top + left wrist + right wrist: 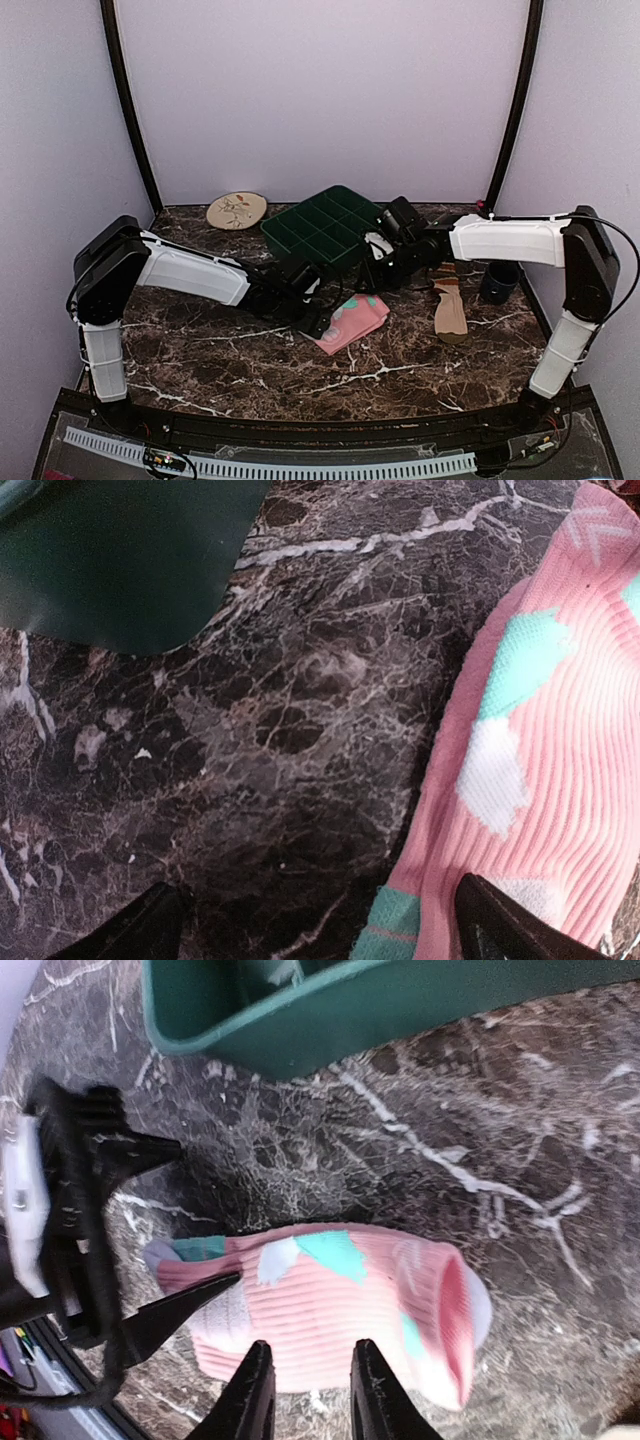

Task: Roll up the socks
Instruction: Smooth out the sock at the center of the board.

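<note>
Pink sock (352,320), ribbed and folded, lay mid-table on veined marble (250,362); tan sock (450,310) lay flat to its right. My left gripper (318,885) gaped wide at the pink sock's left end; my right gripper (312,1348) hung narrowly parted above it.

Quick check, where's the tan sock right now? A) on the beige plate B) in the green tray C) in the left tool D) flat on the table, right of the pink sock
D: the tan sock lies flat on the marble table, apart from the pink sock and to its right in the top view.
</note>
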